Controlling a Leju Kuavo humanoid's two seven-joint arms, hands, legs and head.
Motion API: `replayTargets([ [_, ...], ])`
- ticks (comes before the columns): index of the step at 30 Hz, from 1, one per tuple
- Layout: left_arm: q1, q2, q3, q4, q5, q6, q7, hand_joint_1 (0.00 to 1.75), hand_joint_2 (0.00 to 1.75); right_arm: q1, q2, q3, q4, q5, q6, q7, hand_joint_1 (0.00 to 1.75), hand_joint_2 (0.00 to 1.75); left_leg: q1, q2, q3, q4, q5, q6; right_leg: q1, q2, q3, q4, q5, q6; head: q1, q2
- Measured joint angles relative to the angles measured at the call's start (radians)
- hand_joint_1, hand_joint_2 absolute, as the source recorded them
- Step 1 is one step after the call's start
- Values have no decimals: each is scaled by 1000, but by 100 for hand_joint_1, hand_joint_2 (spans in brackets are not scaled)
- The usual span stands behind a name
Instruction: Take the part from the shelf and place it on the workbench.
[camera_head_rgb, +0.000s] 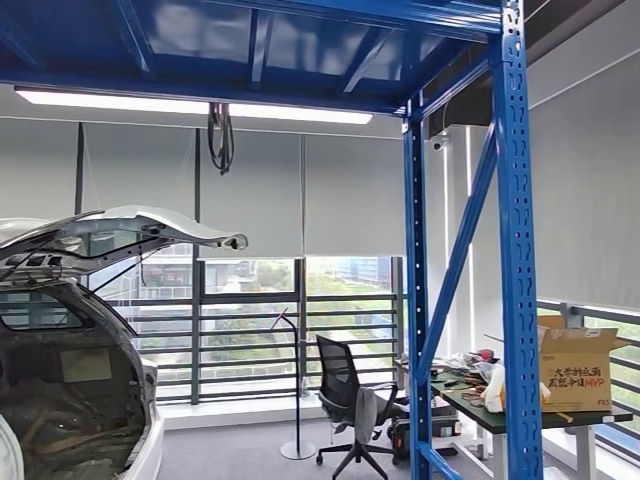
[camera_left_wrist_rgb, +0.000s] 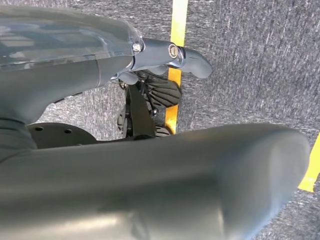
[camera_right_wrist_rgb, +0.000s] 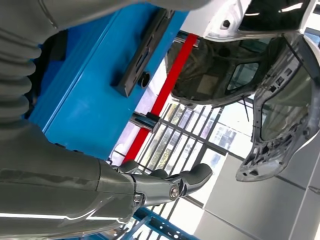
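Note:
In the right wrist view a dark, bar-shaped part (camera_right_wrist_rgb: 142, 50) with a round hole at one end lies on the blue shelf board (camera_right_wrist_rgb: 94, 105). My right hand (camera_right_wrist_rgb: 166, 184) is raised beside that board with its fingers stretched out, holding nothing and apart from the part. My left hand (camera_left_wrist_rgb: 166, 55) hangs over the grey carpet with fingers straight and nothing in it. The dark-topped workbench (camera_head_rgb: 483, 410) stands at the right of the head view, behind the blue shelf posts (camera_head_rgb: 517, 300).
A cardboard box (camera_head_rgb: 577, 365) and loose clutter sit on the workbench. A black office chair (camera_head_rgb: 347, 400) stands in front of the window railing. A white car body with its tailgate raised (camera_head_rgb: 68, 330) is at the left. Yellow floor tape (camera_left_wrist_rgb: 175, 60) crosses the carpet.

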Motion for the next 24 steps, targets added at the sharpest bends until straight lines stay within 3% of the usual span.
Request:
replayTargets([
  [3, -1, 0, 1, 0, -9, -1, -3, 0, 0, 1, -13, 0, -5, 11, 3, -8, 0, 175, 6, 1, 24, -38, 19, 11, -1, -3, 3, 11, -12, 8, 0, 0],
  [6, -2, 0, 4, 0, -15, -1, -3, 0, 0, 2, -27, 1, -7, 20, 4, -11, 0, 175, 12, -2, 42, -58, 28, 14, -5, -6, -63, 156, -84, 19, 0, 0],
  [8, 0, 0, 6, 0, -17, -1, -2, 0, 0, 6, -31, 2, -6, 21, 4, -11, 0, 175, 15, -10, 45, -57, 25, 10, -12, -6, -107, 238, -103, 30, 0, 0],
  [9, 1, 0, 8, 0, -18, -1, -2, 0, 0, 7, -32, 2, -6, 22, 5, -11, 0, 175, 18, -16, 48, -56, 22, 5, -16, -6, -104, 227, -84, 38, 0, 0],
  [12, 0, 0, 10, 0, -20, -1, -2, 0, 0, 8, -36, 3, -5, 22, 5, -11, 0, 175, 29, -39, 57, -45, 5, -21, -31, 17, -16, 49, 7, 61, 0, -1],
  [13, -2, 1, 11, 0, -20, -1, -2, 0, 0, 9, -38, 3, -4, 23, 6, -10, 0, 175, 31, -46, 56, -40, 0, -29, -33, 28, 5, 9, 17, 58, 0, -1],
  [15, -3, 2, 12, 0, -22, -1, -2, 0, 0, 11, -40, 4, -5, 25, 7, -11, 0, 175, 33, -59, 49, -37, -1, -40, -28, 37, 13, -7, 9, 37, 2, -1],
  [17, 0, 0, 13, 2, -28, -5, -1, 0, 0, 12, -41, 6, -10, 27, 8, -11, 0, 87, 37, -62, 46, -35, -4, -46, -24, 22, 13, -5, 5, 14, 3, -1],
  [19, -2, -2, 13, 3, -35, -10, -2, 0, 0, 12, -45, 7, -14, 30, 8, -11, 0, 0, 36, -35, 21, 18, -33, -46, -19, 6, 17, -7, 2, -2, 3, -1],
  [22, -7, -3, 16, 3, -41, -17, -5, 0, 0, 12, -49, 9, -16, 38, 7, -7, 0, 0, 25, -2, -86, 220, -112, -34, -5, -15, 20, -7, -4, -15, 3, -1],
  [23, -7, -3, 17, 3, -42, -19, -6, 0, 0, 12, -49, 11, -16, 41, 6, -4, 0, 0, 20, 0, -114, 264, -117, -27, 0, -21, 22, -7, -6, -18, 3, -1],
  [24, -6, -4, 17, 3, -42, -20, -7, 0, 0, 12, -49, 14, -16, 44, 5, -2, 0, 0, 15, 0, -124, 271, -103, -20, 4, -24, 24, -7, -8, -21, 3, -1],
])
